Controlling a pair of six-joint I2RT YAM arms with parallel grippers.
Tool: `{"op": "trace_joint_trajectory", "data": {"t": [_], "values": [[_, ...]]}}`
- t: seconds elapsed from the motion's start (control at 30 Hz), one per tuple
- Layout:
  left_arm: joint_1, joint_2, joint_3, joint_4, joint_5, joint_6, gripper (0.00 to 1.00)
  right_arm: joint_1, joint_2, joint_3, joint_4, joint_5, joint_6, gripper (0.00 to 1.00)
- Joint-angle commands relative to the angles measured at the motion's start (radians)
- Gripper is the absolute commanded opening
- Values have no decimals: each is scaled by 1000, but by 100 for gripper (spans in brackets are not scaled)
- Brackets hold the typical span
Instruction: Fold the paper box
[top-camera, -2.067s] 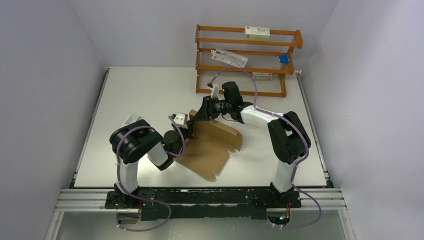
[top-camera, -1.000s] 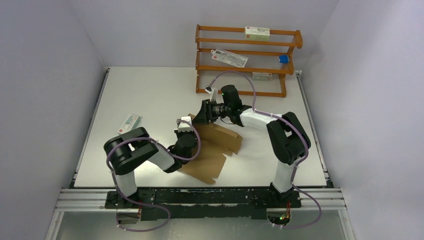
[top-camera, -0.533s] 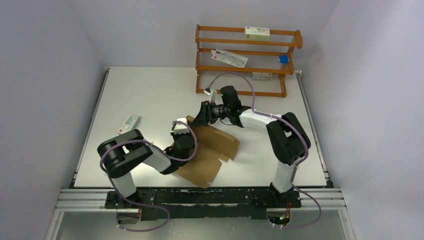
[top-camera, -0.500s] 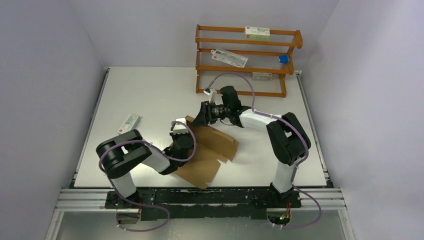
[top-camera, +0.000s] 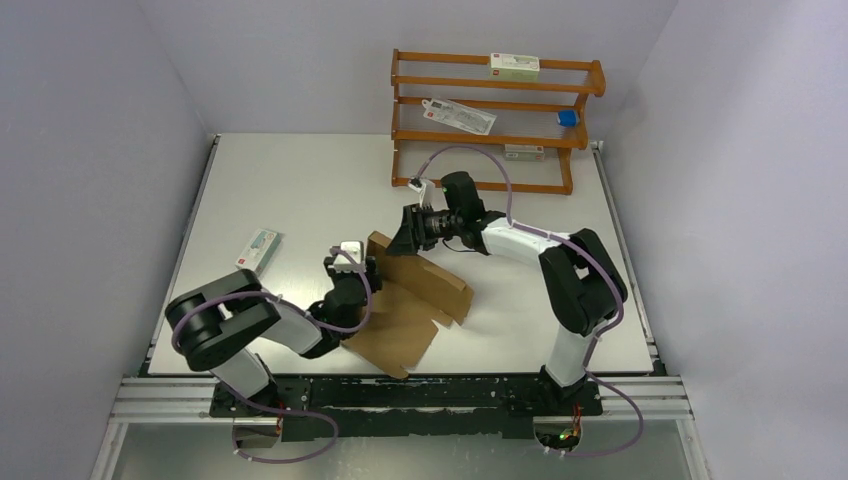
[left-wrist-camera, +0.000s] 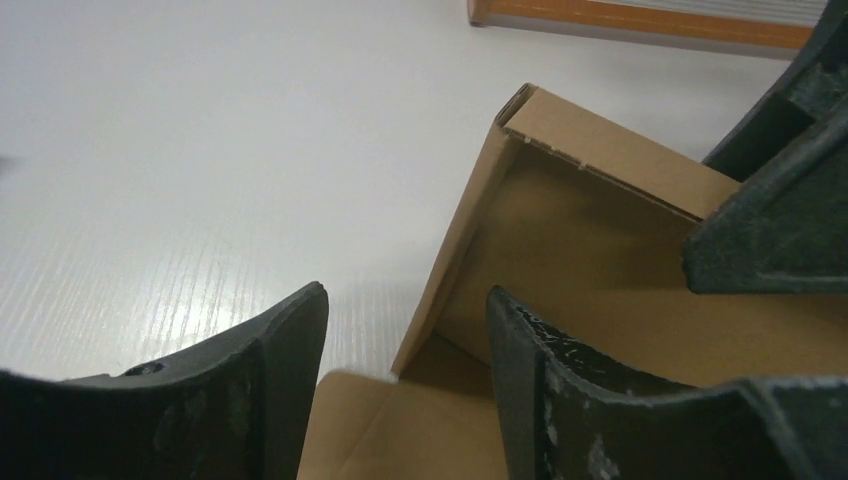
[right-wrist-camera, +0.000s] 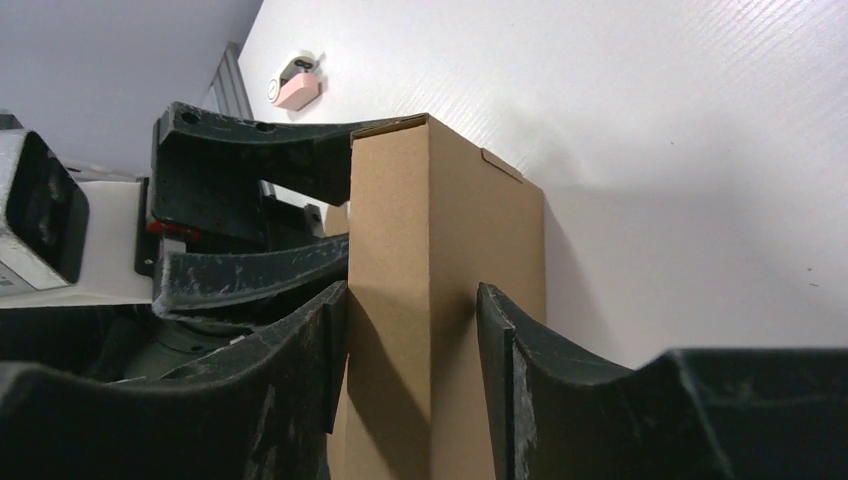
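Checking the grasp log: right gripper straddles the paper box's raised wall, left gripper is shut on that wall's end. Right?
Not quite. The left gripper is open, not shut: the left wrist view shows its fingers apart, the wall's end ahead of them unclamped. The right gripper does straddle the raised wall of the paper box.

White counter (top-camera: 300, 190) closed in by pale lilac walls (top-camera: 100, 120).
A tiered wooden rack (top-camera: 450, 58) stands at the counter's far right against the back wall, holding white cartons (top-camera: 514, 66) and a small blue item (top-camera: 567, 117). A metal rail (top-camera: 400, 395) runs along the near edge. A small pack (top-camera: 259, 247) lies flat near the left edge. The light is soft and even, with a faint sheen on the ribbed surface.
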Motion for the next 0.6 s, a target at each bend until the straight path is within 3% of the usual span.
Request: {"op": "trace_joint_trajectory", "data": {"t": [0.0, 0.23, 0.57], "values": [[4, -67, -45, 32, 75, 10, 67, -1, -44, 19, -38, 36, -47, 53], [25, -245, -74, -137, 188, 7, 83, -1, -78, 42, -71, 122, -119, 58], [235, -385, -75, -345, 556, -74, 84, 0, -165, 59, -135, 313, -215, 61]]}}
